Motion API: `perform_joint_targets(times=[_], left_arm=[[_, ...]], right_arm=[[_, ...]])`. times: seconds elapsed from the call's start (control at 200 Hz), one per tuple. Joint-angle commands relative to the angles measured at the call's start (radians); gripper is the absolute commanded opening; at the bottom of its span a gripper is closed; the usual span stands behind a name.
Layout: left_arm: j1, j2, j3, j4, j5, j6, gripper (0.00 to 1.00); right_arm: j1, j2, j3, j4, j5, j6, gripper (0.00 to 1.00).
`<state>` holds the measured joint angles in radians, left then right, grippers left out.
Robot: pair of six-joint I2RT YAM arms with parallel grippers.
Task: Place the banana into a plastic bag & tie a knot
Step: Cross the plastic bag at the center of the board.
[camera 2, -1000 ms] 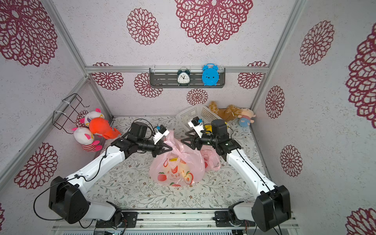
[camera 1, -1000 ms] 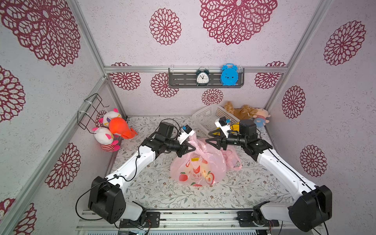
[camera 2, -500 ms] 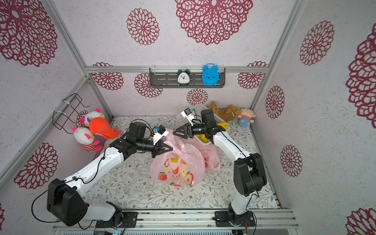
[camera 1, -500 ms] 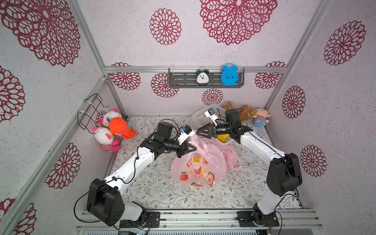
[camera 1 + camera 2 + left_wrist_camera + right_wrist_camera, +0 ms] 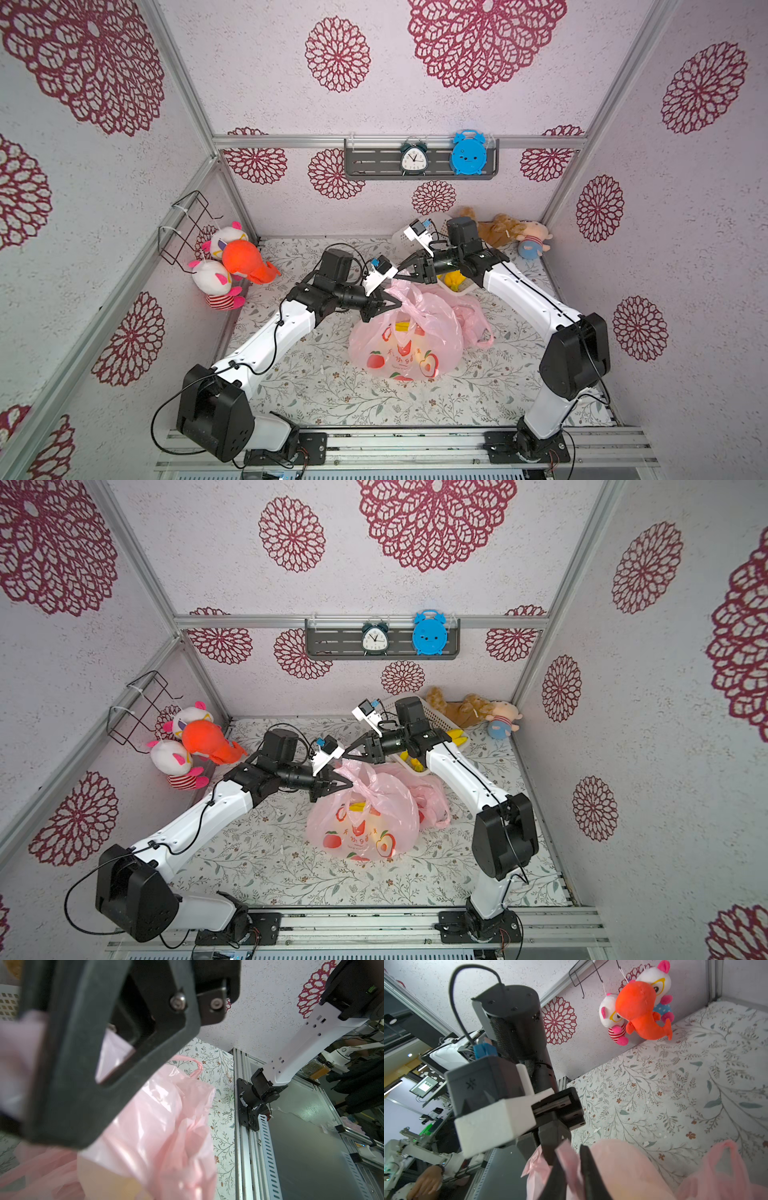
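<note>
Orange plush and two white plush toys hang on the left wall. They are off-task.

The left gripper is closed and pinches the near-left top edge of the pink plastic bag. In the left wrist view its finger is clamped on pink film.

The bag sits at the middle of the floral table in both top views. Its body bulges on the cloth, and its mouth and handles are pulled up and toward the back wall, so its long axis runs front to back, tilted up.

The print on the bag's front shows peaches and an apple-like fruit around a few orange characters. They are too small and crumpled to read.

The banana is inside the bag. Only a short yellow strip shows through the film, lying roughly crosswise. Its ends are hidden, so I cannot tell which way it points.

The right gripper is closed at the rear top edge of the bag and touches the pink film. Pink film sits between dark fingers in the right wrist view.

The white basket behind the right arm holds more yellow fruit. A second pink bag lies just to the right of the first and touches it.

The shelf on the back wall carries a dark clock and a blue clock. The dial numerals are unreadable.
</note>
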<state>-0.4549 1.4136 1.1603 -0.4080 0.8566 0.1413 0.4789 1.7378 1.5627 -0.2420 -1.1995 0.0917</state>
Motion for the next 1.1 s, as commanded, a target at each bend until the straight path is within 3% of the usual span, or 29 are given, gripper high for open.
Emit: perform_joint_targets(times=[0.0,0.25,0.34,0.6,0.69,0.78,1.056,1.096], left_arm=[[0.013,-0.024,-0.029,0.044,0.008,-0.020,0.00],[0.026,-0.027,-0.053,0.077,-0.038,-0.081,0.00],[0.027,-0.022,-0.058,0.089,-0.035,-0.094,0.14],[0.026,-0.024,-0.070,0.126,-0.022,-0.119,0.24],[0.026,-0.019,-0.069,0.146,-0.015,-0.128,0.18],[0.026,-0.010,-0.070,0.169,-0.036,-0.143,0.00],[0.005,-0.059,-0.178,0.341,-0.260,-0.183,0.00],[-0.007,-0.075,-0.204,0.375,-0.302,-0.169,0.00]], right_arm=[[-0.027,-0.081,-0.025,-0.008,0.051,-0.036,0.00],[-0.049,-0.223,-0.171,0.138,0.154,0.008,0.00],[-0.047,-0.237,-0.193,0.166,0.162,0.030,0.00],[-0.048,-0.250,-0.213,0.179,0.156,0.042,0.00],[-0.047,-0.260,-0.225,0.189,0.153,0.049,0.00],[-0.045,-0.275,-0.242,0.193,0.147,0.056,0.00],[0.016,-0.379,-0.357,0.151,0.136,0.010,0.00],[0.034,-0.386,-0.364,0.116,0.136,-0.015,0.05]])
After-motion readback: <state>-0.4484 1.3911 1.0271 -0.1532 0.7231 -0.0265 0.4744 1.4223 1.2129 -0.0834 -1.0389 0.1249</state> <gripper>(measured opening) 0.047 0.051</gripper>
